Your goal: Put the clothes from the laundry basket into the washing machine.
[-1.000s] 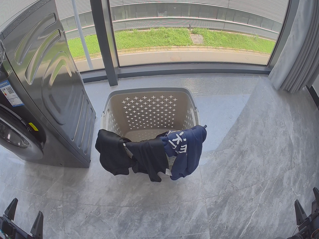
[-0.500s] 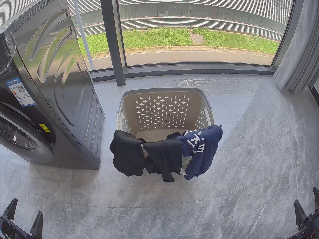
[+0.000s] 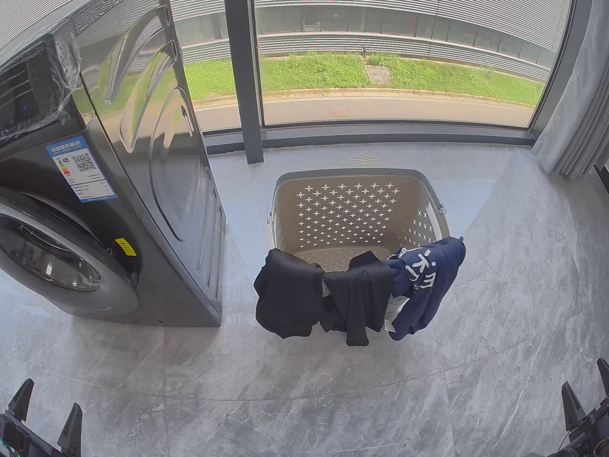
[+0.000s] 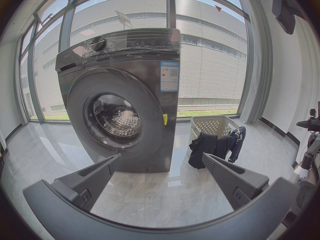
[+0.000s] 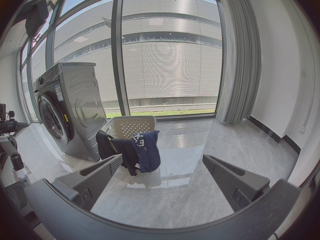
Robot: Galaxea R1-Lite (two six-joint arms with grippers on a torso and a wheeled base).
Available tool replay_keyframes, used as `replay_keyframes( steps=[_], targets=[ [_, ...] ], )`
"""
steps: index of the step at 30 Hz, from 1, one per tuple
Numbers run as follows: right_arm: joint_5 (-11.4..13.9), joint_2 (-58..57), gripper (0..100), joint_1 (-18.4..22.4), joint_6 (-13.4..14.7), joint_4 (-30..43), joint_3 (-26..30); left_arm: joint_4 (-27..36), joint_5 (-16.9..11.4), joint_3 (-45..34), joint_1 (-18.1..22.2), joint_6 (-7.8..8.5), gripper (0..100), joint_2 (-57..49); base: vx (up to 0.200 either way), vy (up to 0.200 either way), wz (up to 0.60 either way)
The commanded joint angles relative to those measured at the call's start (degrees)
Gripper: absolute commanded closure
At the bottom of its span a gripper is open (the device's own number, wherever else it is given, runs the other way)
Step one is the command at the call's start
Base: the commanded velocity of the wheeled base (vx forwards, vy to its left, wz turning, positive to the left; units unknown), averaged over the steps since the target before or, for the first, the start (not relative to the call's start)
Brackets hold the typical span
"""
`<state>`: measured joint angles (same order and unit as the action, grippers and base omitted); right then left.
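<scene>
Clothes, two black and one navy, drape over the near rim of the laundry basket at frame centre, easy to grab. Washing machine at left. Left gripper and right gripper sit in the bottom corners, spread wide and empty.

clothes over laundry basket rim
</scene>
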<state>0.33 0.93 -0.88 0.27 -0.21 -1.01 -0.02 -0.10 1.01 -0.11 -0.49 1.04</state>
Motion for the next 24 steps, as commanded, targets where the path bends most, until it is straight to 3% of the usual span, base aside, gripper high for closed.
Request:
replay_keyframes(
  steps=[1,7,13,22,24],
  targets=[
    [0.0,-0.9,0,0.0,0.0,-0.1,1.0,0.0,-0.1,-1.0,0.0,0.05,0,-0.8,0.000,0.200,0.00],
    [0.0,-0.9,0,0.0,0.0,-0.1,1.0,-0.1,-0.1,-1.0,-0.1,0.22,0,-0.8,0.000,0.200,0.00],
    [0.0,-0.9,0,0.0,0.0,-0.1,1.0,0.0,-0.1,-1.0,0.0,0.22,0,-0.8,0.000,0.000,0.00],
    [0.0,-0.9,0,0.0,0.0,-0.1,1.0,0.0,-0.1,-1.0,-0.1,0.05,0,-0.8,-0.200,0.000,0.00],
    [0.0,-0.9,0,0.0,0.0,-0.1,1.0,0.0,-0.1,-1.0,0.0,0.05,0,-0.8,0.000,0.000,0.00]
  ],
)
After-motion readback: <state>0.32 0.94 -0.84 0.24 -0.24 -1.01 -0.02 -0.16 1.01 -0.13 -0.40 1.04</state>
